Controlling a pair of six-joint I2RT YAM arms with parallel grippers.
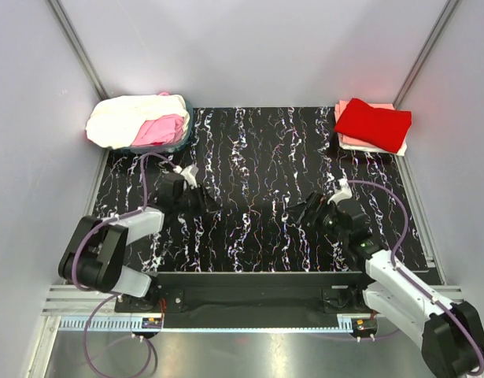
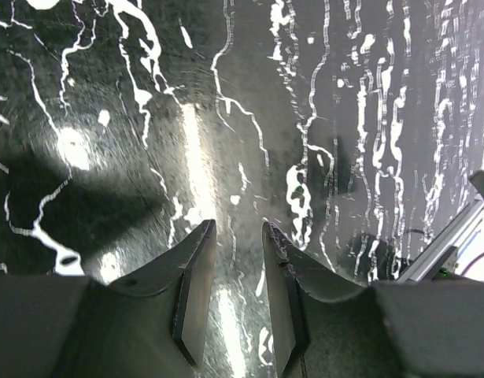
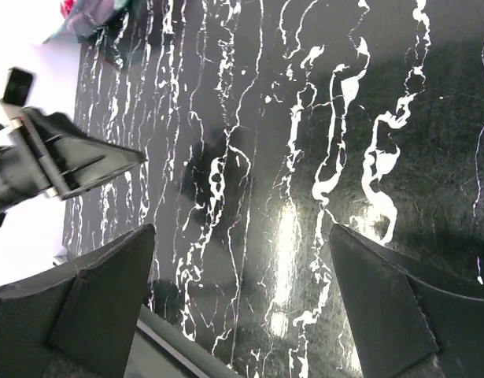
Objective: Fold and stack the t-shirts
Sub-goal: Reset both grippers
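Both arms: white links w/ black joints; purple cables looped alongside; dark wedge-shaped fingers.

Table black with white marble veining; folded t-shirt bright red; heaped t-shirts cream-white and pink.

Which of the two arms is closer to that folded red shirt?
Right. The right arm is in front of the red shirt; the left arm is across the table.

Black marbled table, cream/pink shirt heap far-L corner, red-topped folded stack far-R
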